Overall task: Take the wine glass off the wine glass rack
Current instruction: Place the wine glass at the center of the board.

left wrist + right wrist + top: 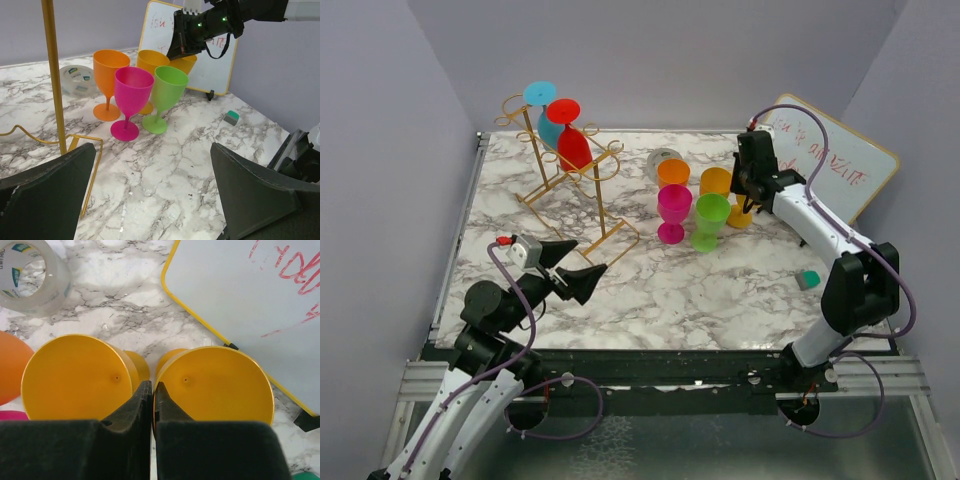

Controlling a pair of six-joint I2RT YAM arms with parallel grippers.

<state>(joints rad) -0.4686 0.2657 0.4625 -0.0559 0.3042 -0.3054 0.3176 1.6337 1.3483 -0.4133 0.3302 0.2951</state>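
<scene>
Gold wire forms the wine glass rack [568, 180], which stands at the far left of the marble table [700, 290]. A red wine glass [572, 140] and a blue wine glass [544, 108] hang bowl-down from its upper arms. The left fingers [45, 192] sit high over the table just in front of the rack's base, spread wide apart and gripping nothing, while across the table the right fingers [125, 440] are pressed together, pointing down between two yellow glasses [75, 375] beside the whiteboard [835, 165].
</scene>
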